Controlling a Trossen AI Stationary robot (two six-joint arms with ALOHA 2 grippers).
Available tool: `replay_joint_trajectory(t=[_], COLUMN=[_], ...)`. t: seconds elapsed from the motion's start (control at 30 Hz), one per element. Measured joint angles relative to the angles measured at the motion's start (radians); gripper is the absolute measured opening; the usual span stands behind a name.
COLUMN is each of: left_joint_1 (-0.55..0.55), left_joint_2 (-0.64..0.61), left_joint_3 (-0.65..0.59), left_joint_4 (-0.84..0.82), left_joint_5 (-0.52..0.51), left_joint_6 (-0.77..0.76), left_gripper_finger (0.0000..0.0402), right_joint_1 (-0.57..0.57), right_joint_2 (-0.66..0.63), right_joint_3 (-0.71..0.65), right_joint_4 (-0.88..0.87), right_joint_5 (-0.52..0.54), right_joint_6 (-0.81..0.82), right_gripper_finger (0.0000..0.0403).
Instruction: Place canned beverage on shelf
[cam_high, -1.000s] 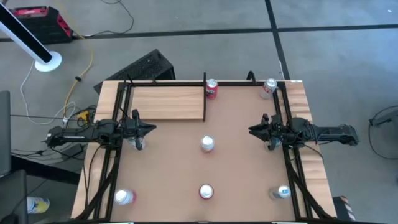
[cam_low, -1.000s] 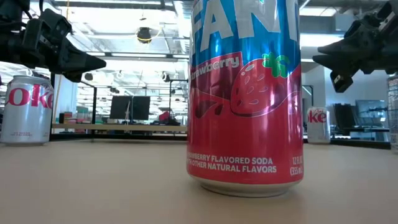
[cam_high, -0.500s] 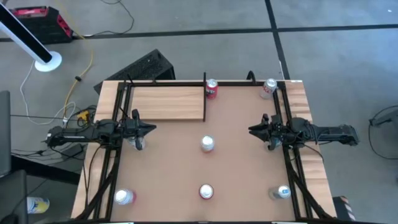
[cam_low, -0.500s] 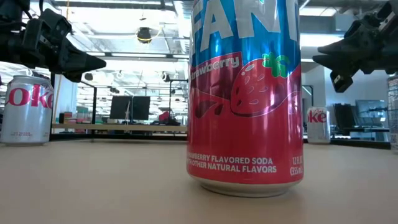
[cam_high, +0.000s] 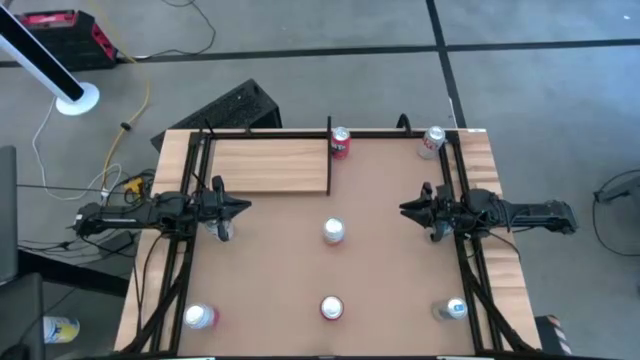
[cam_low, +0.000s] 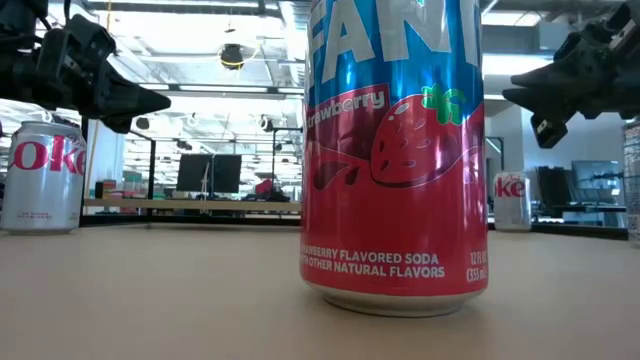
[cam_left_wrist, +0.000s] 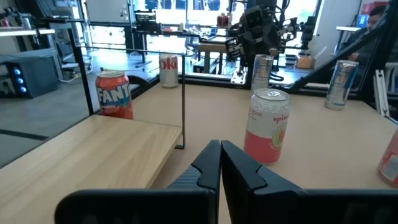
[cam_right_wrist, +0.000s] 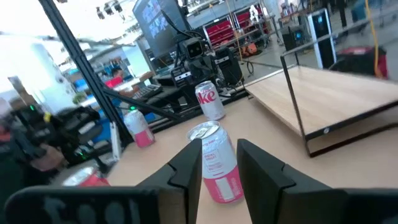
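Pale-wood shelf (cam_high: 268, 165) at ten o'clock lay bare; left jaws (cam_left_wrist: 219, 163) pressed together, right jaws (cam_right_wrist: 217, 163) spread toward the central can (cam_high: 333, 232), apparently lining up a grasp.

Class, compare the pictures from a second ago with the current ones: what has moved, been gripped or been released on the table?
Nothing visibly changed: both arms hang where they were, left claw shut, right claw open, holding nothing. All the cans stand in place, and the shelf is bare.

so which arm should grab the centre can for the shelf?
Probably right. The right gripper is open and faces the centre can, framed between its fingers in the wrist view. The left gripper is shut, though nearer the shelf.
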Motion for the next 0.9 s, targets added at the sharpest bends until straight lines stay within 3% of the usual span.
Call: replay_joint_trajectory(t=[0.2, 0.33, 0.47, 0.67, 0.9], left_joint_1=[0.0, 0.0, 0.0, 0.0, 0.0], left_joint_2=[0.0, 0.0, 0.008, 0.133, 0.348], left_joint_3=[0.0, -0.003, 0.007, 0.139, 0.331], left_joint_4=[0.0, 0.031, 0.149, 0.143, 0.041], left_joint_5=[0.01, 0.144, 0.229, -0.053, -0.185], left_joint_6=[-0.062, -0.087, 0.054, 0.138, 0.141], left_gripper_finger=[0.0, 0.0, 0.0, 0.0, 0.0], right_joint_1=[-0.001, -0.001, 0.002, 0.002, 0.025], right_joint_2=[0.0, 0.0, 0.004, 0.081, 0.26], right_joint_3=[0.0, 0.0, 0.0, 0.006, 0.034], right_joint_4=[0.071, 0.223, 0.333, 0.47, 0.623], right_joint_5=[0.001, 0.001, -0.001, -0.05, -0.109], right_joint_6=[-0.162, -0.186, -0.186, -0.308, -0.397], right_gripper_finger=[0.0127, 0.0127, 0.0127, 0.0127, 0.0127])
